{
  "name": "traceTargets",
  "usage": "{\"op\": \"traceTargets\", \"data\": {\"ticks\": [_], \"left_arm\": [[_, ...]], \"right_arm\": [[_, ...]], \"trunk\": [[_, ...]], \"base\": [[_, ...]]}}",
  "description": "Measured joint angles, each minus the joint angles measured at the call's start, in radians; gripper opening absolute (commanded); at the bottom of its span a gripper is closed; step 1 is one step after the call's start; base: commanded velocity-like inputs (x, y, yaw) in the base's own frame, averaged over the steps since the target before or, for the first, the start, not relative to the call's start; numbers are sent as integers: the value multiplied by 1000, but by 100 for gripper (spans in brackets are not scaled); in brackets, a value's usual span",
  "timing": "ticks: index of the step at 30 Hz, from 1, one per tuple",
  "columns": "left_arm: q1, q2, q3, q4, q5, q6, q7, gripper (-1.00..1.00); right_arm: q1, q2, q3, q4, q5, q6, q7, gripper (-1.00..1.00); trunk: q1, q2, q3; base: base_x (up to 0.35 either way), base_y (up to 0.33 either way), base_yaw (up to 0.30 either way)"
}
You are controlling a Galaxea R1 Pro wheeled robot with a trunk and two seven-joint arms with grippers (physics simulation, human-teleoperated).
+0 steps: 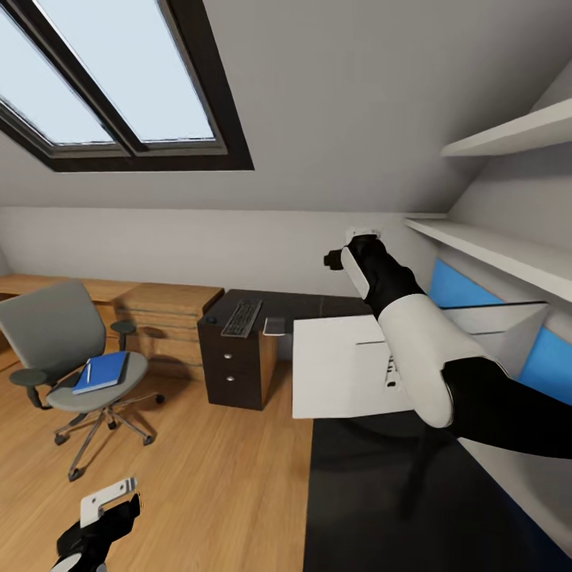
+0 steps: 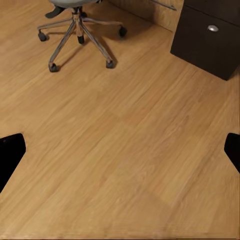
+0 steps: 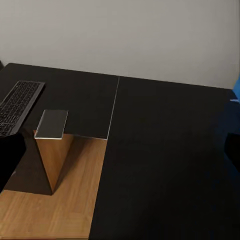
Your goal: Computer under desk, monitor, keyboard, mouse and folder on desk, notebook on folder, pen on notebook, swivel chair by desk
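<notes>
Up high, your right claw point(image 1: 361, 235) hangs above the glossy black table point(image 1: 381, 492), arm stretched toward the grey wall; its wrist view catches only dark finger edges at either side of the frame, well apart, so the claw is spread and holds nothing. Just under that forearm floats a broad white-grey slab point(image 1: 342, 369), most likely the monitor seen from its pale back, though you cannot tell how it stands or whether it rests on the table. At the table's far left end, above the black drawer unit point(image 1: 234, 369) with silver knobs, the keyboard point(image 1: 242, 317) lies flat, and the small dark grey notebook point(image 1: 274, 326) sits just beside it, overhanging the table's edge, as the right wrist view shows point(image 3: 51, 124).

Your left claw point(image 1: 107, 500) hovers low over the wood plank floor point(image 2: 120, 150), fingers at the frame's sides in its wrist view, wide apart and empty. The swivel chair point(image 1: 59, 334) stands on the floor well apart from the table, in front of the light wooden dresser point(image 1: 167, 318). On its seat lies the blue folder point(image 1: 102, 372), with the white pen point(image 1: 88, 372) on top of it.
</notes>
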Motion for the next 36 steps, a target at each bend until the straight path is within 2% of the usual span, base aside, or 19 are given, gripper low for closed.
{"op": "traceTargets", "data": {"ticks": [6, 8, 10, 12, 13, 14, 19, 23, 27, 36], "left_arm": [[0, 18, 40, 89, -1, -3, 0, 100], [0, 26, 53, 139, -1, -28, 0, 100], [0, 32, 61, 194, -1, -108, -1, 100], [0, 33, 62, 221, -1, -143, -1, 100], [0, 34, 62, 301, -1, -247, 0, 100], [0, 34, 62, 312, -2, -261, 0, 100], [0, 34, 62, 323, -1, -277, 1, 100], [0, 34, 62, 330, -1, -279, 1, 100], [0, 34, 60, 344, -2, -280, 3, 100], [0, 36, 62, 346, -2, -281, 3, 100]], "right_arm": [[0, 0, 6, -12, -1, 61, 50, 100], [-1, 0, 8, -15, -1, 102, 86, 100], [-4, 0, 9, -16, -3, 138, 135, 100], [-6, 0, 9, -16, -3, 151, 151, 100], [-7, 0, 11, -11, -3, 175, 176, 100], [-7, 0, 15, -7, -2, 178, 177, 100], [-8, 0, 50, 61, -2, 198, 180, 100], [-8, 0, 56, 101, -2, 202, 180, 100], [-8, 0, 62, 211, -1, 204, 179, 100], [-8, 0, 66, 259, 2, 206, 177, 100]], "trunk": [[0, 0, 0], [0, 0, 0], [0, 0, 0], [0, 0, 0], [0, 0, 0], [0, 0, 0], [0, 0, 0], [0, 0, 0], [0, 0, 0], [0, 0, 0]], "base": [[36, 11, 0], [8, 2, 0], [3, 1, 0], [124, 0, 0], [260, 0, 0], [239, 0, 0], [82, 0, 0], [16, 0, 0], [3, 0, 0], [-1, 0, 0]]}}
